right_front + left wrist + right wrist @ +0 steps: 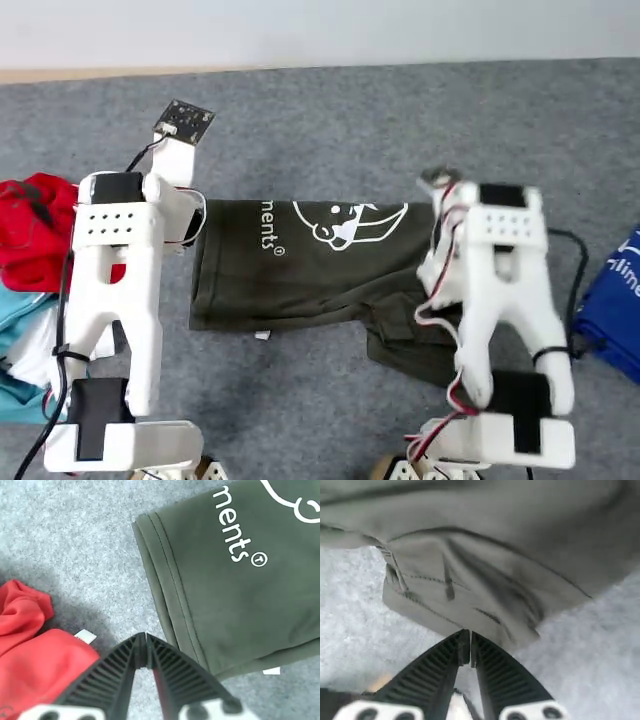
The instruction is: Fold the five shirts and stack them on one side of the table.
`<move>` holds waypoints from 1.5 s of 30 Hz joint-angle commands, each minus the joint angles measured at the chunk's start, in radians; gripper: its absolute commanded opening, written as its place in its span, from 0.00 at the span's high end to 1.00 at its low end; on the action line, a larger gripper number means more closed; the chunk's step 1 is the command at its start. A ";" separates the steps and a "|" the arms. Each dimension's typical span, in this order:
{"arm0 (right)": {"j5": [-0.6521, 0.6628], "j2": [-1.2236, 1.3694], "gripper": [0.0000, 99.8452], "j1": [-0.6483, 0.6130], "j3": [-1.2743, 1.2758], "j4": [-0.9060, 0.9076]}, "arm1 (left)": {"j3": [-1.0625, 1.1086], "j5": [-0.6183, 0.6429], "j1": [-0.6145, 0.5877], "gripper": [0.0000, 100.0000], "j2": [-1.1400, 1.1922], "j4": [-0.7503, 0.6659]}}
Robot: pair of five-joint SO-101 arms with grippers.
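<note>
Left jaws closed, empty, beside olive shirt (240, 580), right jaws closed, empty, at its edge

Soft, even light falls from above on the grey desk (330, 120), leaving only faint shadows beneath the arms (115, 300). In the left wrist view a broad, soft-edged shadow darkens the desk beside the red shirt (30, 655). In the right wrist view the olive shirt (485, 580) shows dark creases, and the desk beside it is bright.
</note>
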 commanded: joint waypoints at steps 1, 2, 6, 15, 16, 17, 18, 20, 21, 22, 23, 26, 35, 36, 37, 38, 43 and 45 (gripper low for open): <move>0.009 -0.071 0.99 -0.041 0.161 -0.183 | -0.035 0.005 0.008 0.99 -0.054 0.011; 0.009 -0.071 0.99 -0.048 0.186 -0.220 | -0.035 0.005 0.008 0.99 -0.054 0.011; 0.008 -0.071 0.99 -0.085 0.222 -0.303 | -0.033 0.005 0.008 0.99 -0.054 0.025; 0.014 0.045 0.99 -0.120 0.221 -0.438 | -0.036 0.006 0.009 0.99 -0.054 0.023; 0.014 0.074 0.99 -0.120 0.221 -0.433 | -0.036 0.006 0.009 0.99 -0.054 0.023; 0.017 0.099 0.99 -0.117 0.221 -0.412 | -0.036 0.006 0.009 0.99 -0.054 0.023; 0.017 0.120 0.99 -0.114 0.221 -0.387 | -0.036 0.006 0.008 0.99 -0.054 0.025; 0.018 0.142 0.99 -0.114 0.222 -0.340 | -0.036 0.006 0.008 0.99 -0.054 0.026; 0.031 0.143 0.99 -0.114 0.226 -0.320 | -0.036 0.006 0.008 0.99 -0.054 0.026; 0.044 0.145 0.99 -0.114 0.226 -0.298 | -0.036 0.006 0.008 0.99 -0.054 0.026; 0.055 0.145 0.99 -0.114 0.226 -0.278 | -0.036 0.006 0.008 0.99 -0.054 0.025; 0.075 0.143 0.99 -0.113 0.226 -0.229 | -0.036 0.003 0.008 0.99 -0.054 0.021; 0.094 0.120 0.99 -0.113 0.221 -0.150 | -0.038 0.003 0.008 0.99 -0.054 0.018; 0.094 0.102 0.99 -0.113 0.221 -0.147 | -0.038 0.003 0.008 0.99 -0.054 0.018; 0.094 0.079 0.99 -0.113 0.221 -0.130 | -0.038 0.003 0.008 0.99 -0.054 0.018; 0.094 0.048 0.99 -0.113 0.218 -0.114 | -0.038 0.003 0.008 0.99 -0.054 0.018; 0.094 -0.174 0.99 -0.114 0.176 -0.024 | -0.053 0.003 0.009 0.99 -0.054 0.023; 0.094 -0.274 0.99 -0.117 0.147 0.022 | -0.074 0.003 0.009 0.99 -0.054 0.025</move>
